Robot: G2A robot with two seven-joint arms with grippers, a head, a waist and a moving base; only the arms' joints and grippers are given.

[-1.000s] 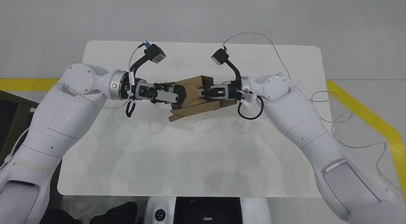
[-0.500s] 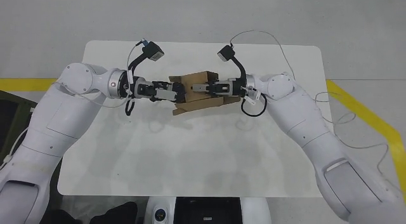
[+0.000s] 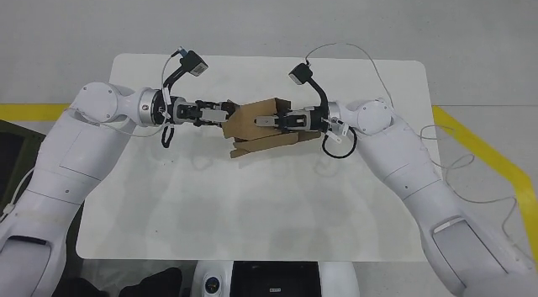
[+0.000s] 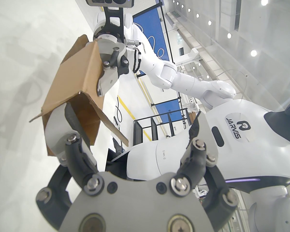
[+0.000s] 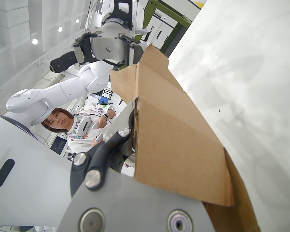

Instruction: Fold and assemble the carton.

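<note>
You can't see the far finger of the right gripper (image 4: pixel 97 85): the wall of the brown cardboard carton (image 4: pixel 72 78) that it clamps covers it. The carton's flap also hides 1 fingertip of the left gripper (image 4: pixel 128 121), and in the right wrist view 1 carton corner is cut off by the picture's edge.

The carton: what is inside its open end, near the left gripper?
One finger of the open left gripper sits in the open end of the carton, beside a bare brown inner wall. Deeper inside is covered by the panels.
</note>
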